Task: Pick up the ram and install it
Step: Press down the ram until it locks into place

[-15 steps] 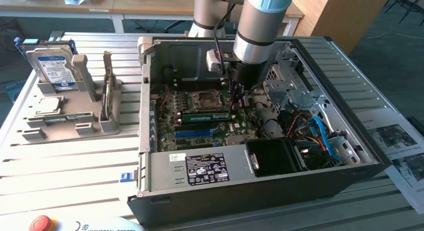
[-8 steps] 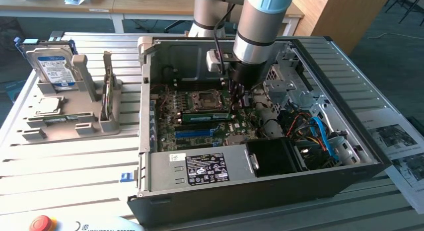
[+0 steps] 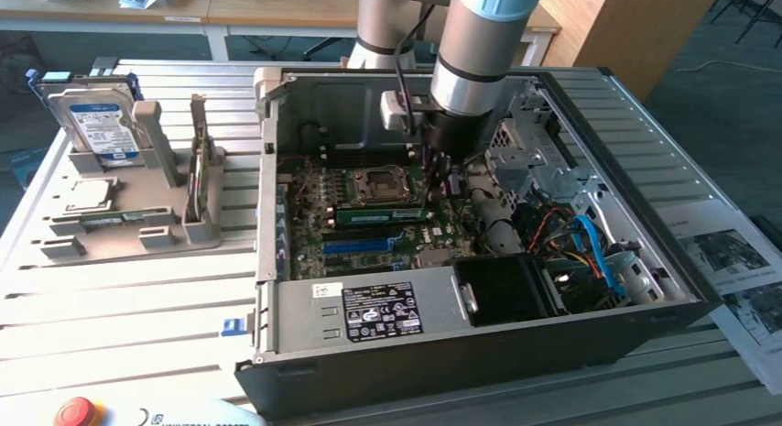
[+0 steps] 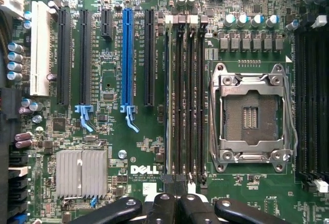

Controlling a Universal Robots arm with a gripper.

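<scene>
The ram (image 3: 379, 213) is a green stick standing on edge in a memory slot of the motherboard (image 3: 366, 247), beside the processor socket (image 3: 373, 183). In the wrist view the ram (image 4: 168, 100) appears edge-on as a thin pale line in the outermost of several black slots. My gripper (image 3: 442, 174) hangs inside the open computer case, just above the end of the ram nearest the exterior view's right. Its black fingertips (image 4: 162, 206) sit close together over that end of the slots, so the gripper (image 4: 177, 206) is shut with nothing visible between its fingers.
The case walls (image 3: 263, 169) surround the arm, with a drive cage (image 3: 550, 160), cables (image 3: 587, 243) and the power supply (image 3: 379, 311) close by. A grey fixture (image 3: 123, 215) at the exterior view's left holds a hard drive (image 3: 98, 119) and a silver processor (image 3: 83, 195).
</scene>
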